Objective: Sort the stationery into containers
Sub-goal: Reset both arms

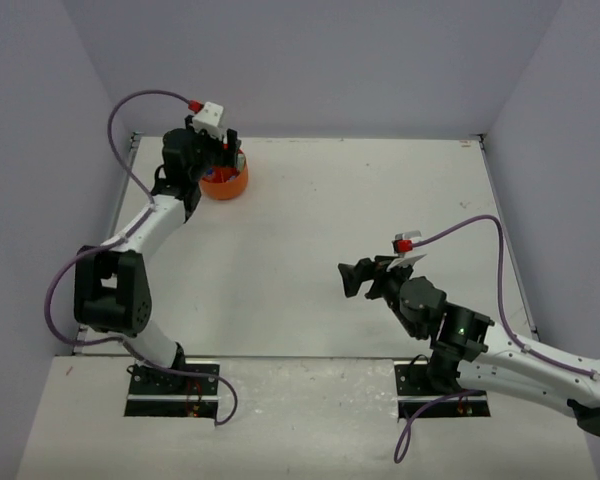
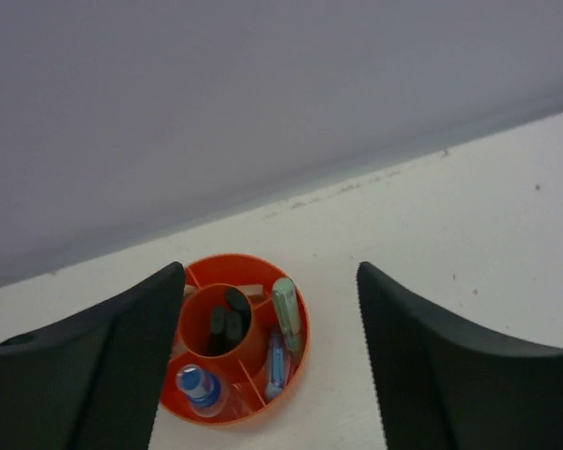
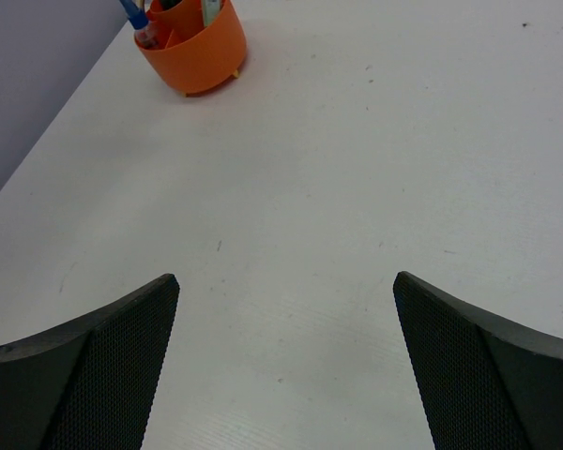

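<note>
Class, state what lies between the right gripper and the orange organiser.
Only bare table separates the right gripper from the orange organiser, as the right wrist view shows.

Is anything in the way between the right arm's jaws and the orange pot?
No. Only bare white table lies between the right arm's jaws and the orange organiser; nothing visible blocks the way.

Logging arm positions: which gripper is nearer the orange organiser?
Left. The left gripper hangs open directly above the orange organiser, which shows between its fingers in the wrist view. The right gripper, open and empty, is well away from it.
</note>
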`<state>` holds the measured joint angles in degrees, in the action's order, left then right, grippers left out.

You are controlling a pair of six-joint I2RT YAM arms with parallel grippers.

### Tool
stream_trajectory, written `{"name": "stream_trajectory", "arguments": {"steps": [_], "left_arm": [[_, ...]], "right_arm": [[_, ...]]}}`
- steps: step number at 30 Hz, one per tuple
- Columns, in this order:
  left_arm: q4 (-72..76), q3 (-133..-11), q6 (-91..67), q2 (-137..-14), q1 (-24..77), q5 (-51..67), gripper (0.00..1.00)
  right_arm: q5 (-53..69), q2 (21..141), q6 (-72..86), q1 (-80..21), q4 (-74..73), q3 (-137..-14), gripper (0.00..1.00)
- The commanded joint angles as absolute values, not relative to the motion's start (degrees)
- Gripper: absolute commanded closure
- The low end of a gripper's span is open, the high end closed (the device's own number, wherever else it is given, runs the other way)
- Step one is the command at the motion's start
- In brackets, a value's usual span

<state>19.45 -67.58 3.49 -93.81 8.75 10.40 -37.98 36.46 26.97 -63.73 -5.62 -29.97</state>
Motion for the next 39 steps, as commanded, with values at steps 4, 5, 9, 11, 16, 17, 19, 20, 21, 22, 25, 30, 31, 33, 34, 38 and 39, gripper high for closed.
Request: {"name": "stream_trajectory", "arguments": {"steps": [4,5,9,11,16,17,19,20,21,22,25,30,31,33,34,38,39], "left_arm": [[2.2,-71.4,-18.6,-65.8,8.5,-9.1,0.00],[-3.3,-70.4,-20.3,-62.6,8.5,-8.7,0.00],[-14.1,-60.1,-22.0,-48.4,8.5,-7.5,0.00],[-17.8,-55.4,-21.4,-42.9,8.5,-10.5,0.00],[-23.9,-47.3,-19.0,-32.0,8.5,-14.8,0.00],[-25.0,-45.6,-18.7,-30.0,8.6,-16.3,0.00],[-26.7,-43.1,-18.5,-26.6,8.6,-18.3,0.00],[-26.9,-42.2,-19.2,-23.8,8.8,-18.9,0.00],[-26.9,-41.0,-19.4,-22.3,8.8,-18.7,0.00],[-26.6,-39.7,-19.4,-22.1,8.8,-18.3,0.00],[-26.5,-37.9,-19.3,-18.1,10.5,-19.9,0.00],[-25.3,-37.3,-18.4,-18.0,12.3,-21.3,0.00],[-25.1,-37.3,-18.4,-18.1,12.3,-20.7,0.00],[-24.5,-36.8,-18.3,-17.9,12.5,-20.5,0.00],[-24.5,-36.7,-18.2,-17.8,12.6,-20.3,0.00],[-24.5,-36.4,-18.2,-17.8,13.5,-20.4,0.00],[-24.5,-36.5,-18.2,-17.8,13.6,-20.4,0.00]], "right_arm": [[-40.4,38.2,27.8,-63.7,-10.3,-37.5,0.01],[-41.2,38.6,27.7,-63.7,-13.4,-38.8,0.01],[-47.5,41.0,26.7,-63.7,-24.4,-47.1,0.01],[-51.0,41.0,30.0,-63.7,-32.0,-51.2,0.01],[-52.9,37.4,30.0,-63.7,-43.7,-59.0,0.01],[-53.5,36.6,30.0,-63.7,-45.6,-59.9,0.01],[-55.7,34.5,30.7,-63.7,-48.3,-61.2,0.01],[-56.2,33.8,30.8,-63.7,-49.1,-61.3,0.01],[-57.1,33.0,31.1,-63.7,-49.7,-61.3,0.01],[-57.4,32.0,31.1,-63.7,-50.5,-61.4,0.01],[-57.9,27.3,32.2,-63.7,-52.0,-61.0,0.01],[-56.8,22.4,31.0,-63.7,-49.2,-57.7,0.01],[-56.6,21.6,30.8,-63.7,-48.6,-56.7,0.01],[-57.0,20.7,30.0,-63.7,-47.1,-55.3,0.01],[-57.6,20.6,29.9,-63.7,-46.6,-54.8,0.01],[-59.9,21.2,29.6,-63.7,-45.0,-53.2,0.01],[-60.2,21.5,29.7,-63.7,-45.0,-53.0,0.01]]}}
